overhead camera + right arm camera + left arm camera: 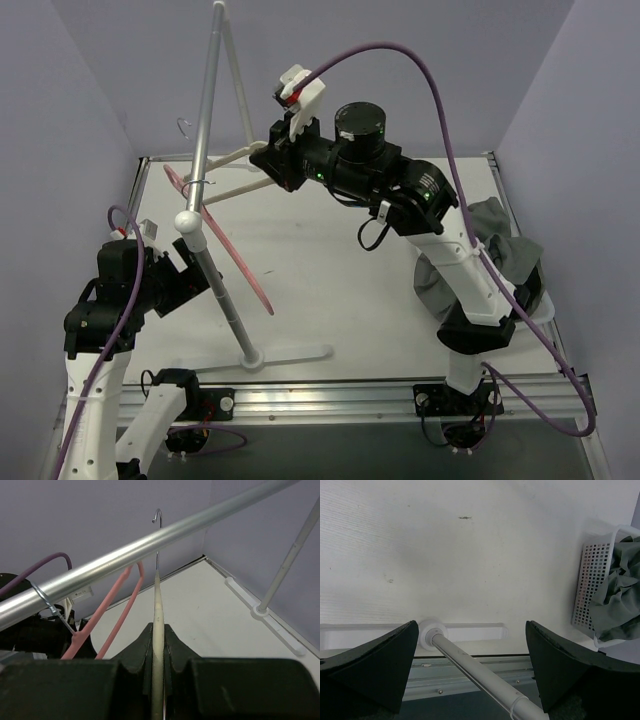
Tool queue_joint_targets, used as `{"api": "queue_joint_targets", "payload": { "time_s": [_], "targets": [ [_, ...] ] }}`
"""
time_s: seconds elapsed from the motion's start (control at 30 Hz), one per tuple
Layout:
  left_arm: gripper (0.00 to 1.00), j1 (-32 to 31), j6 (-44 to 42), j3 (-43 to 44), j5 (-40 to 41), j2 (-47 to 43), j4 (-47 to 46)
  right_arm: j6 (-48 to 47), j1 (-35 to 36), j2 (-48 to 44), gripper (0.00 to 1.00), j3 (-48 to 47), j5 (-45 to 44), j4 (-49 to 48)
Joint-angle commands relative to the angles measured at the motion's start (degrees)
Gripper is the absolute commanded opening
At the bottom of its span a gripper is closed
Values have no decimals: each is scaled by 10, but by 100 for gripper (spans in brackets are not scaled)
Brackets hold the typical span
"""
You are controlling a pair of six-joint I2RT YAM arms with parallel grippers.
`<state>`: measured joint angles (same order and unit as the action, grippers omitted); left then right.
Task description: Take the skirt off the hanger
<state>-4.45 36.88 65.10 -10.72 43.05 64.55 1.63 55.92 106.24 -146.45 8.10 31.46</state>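
Observation:
The grey skirt (497, 228) lies crumpled in a white basket (585, 582) at the table's right edge, partly behind my right arm; the left wrist view shows the skirt (615, 597) too. My right gripper (266, 166) is shut on a bare cream hanger (158, 600), high beside the silver rail (150, 544). The hanger's wire hook (158, 515) stands at the rail; I cannot tell whether it rests on it. My left gripper (471, 625) is open, its fingers either side of the rack's upright pole (470, 664) without touching it.
An empty pink hanger (232, 252) hangs from the rail (207, 110) near its ball end. The rack's white foot (285, 355) sits near the table's front edge. Purple cables loop over both arms. Lilac walls close in left, right and behind.

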Motion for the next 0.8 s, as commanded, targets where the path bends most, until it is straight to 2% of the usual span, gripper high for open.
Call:
{"api": "queue_joint_targets", "payload": {
  "time_s": [0.0, 0.33, 0.77],
  "targets": [
    [97, -2, 1, 5, -7, -5, 5, 0, 0, -35, 0, -21, -9, -52],
    [98, -1, 5, 6, -15, -2, 2, 5, 0, -65, 0, -10, -20, -60],
    [98, -2, 7, 7, -21, 1, -5, 18, 0, -130, 0, 86, -30, -83]
  ]
}}
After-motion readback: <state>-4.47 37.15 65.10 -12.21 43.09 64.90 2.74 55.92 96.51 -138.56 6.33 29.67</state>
